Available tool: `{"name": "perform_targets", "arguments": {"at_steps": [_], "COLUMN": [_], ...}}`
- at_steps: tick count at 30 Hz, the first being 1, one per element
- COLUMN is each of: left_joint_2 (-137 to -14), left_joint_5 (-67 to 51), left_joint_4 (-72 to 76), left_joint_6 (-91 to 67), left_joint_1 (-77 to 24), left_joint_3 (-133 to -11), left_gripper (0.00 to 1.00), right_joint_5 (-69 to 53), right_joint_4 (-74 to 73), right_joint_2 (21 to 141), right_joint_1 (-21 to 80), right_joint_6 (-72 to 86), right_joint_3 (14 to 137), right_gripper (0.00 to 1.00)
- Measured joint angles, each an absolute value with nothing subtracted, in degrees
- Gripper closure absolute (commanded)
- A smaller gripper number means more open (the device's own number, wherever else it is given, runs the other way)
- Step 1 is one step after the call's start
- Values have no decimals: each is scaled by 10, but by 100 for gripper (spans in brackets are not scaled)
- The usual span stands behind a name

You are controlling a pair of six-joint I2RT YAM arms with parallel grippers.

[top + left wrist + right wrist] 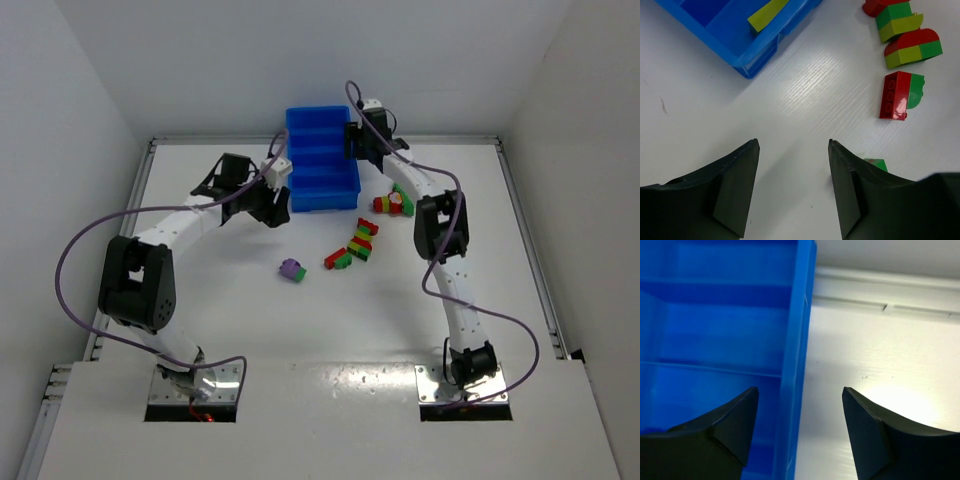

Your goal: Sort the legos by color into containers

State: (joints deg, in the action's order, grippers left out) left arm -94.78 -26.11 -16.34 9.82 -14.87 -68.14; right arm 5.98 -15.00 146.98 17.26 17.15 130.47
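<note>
Legos [355,245] are scattered on the surface [300,330] near the blue tray [322,203], 1 yellow-green brick [767,14] already inside. Left end effector [793,150] and right end effector [800,392] are both spread, empty. Light, stiff, slick plastic probably, best pinched across flat sides

We find open tabletop [330,320] well in front of the blue tray [322,204], but the brick clumps [360,243] and a purple brick [291,269] clutter the ground just before it, and its right wall stands between the right gripper's [800,390] spread fingers.
</note>
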Motion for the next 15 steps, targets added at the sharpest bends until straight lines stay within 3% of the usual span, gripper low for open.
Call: {"name": "perform_targets", "arguments": {"at_steps": [3, 6, 8, 14, 15], "left_joint_2": [-948, -948, -948, -948, -948], "left_joint_5": [-260, -258, -258, -257, -257], "left_joint_4": [-163, -161, -161, -161, -161], "left_joint_6": [98, 98, 98, 97, 97], "left_joint_1": [-143, -137, -133, -128, -127], "left_joint_3": [-684, -689, -691, -692, -692], "left_gripper": [37, 37, 37, 37, 37], "right_joint_5": [58, 57, 54, -21, -41], "right_joint_4": [-150, -150, -150, -103, -91], "right_joint_2": [1499, 1518, 1522, 1520, 1518], "right_joint_1": [171, 170, 170, 167, 166], "right_joint_6": [172, 173, 169, 117, 100], "right_joint_3": [1313, 1320, 1321, 1313, 1304], "right_gripper": [38, 51, 67, 91, 91]}}
